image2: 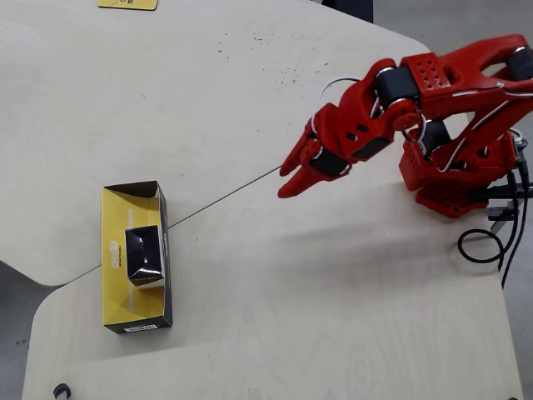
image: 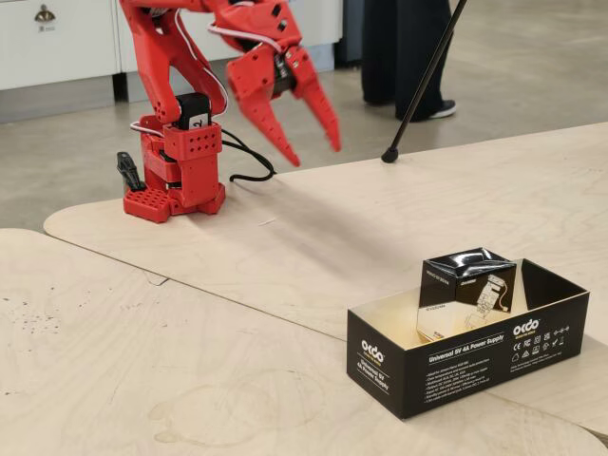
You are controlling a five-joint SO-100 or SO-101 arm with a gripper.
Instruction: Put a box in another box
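Small black-and-white carton [image: 467, 290]: upright inside long black box [image: 446, 366], tan interior, printed "Universal 5V 4A Power Supply". Red gripper [image: 312, 147]: raised over plywood table [image: 190, 323], well apart from both, 2 fingers spread wide, empty.

Pale plywood table [image: 190, 370] under long black box [image: 456, 366], red arm base [image: 176, 195].

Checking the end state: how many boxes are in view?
2. The long black box sits near the table edge, away from the arm. The small black-and-white carton stands inside it, about mid-length. Nothing else looks hidden.
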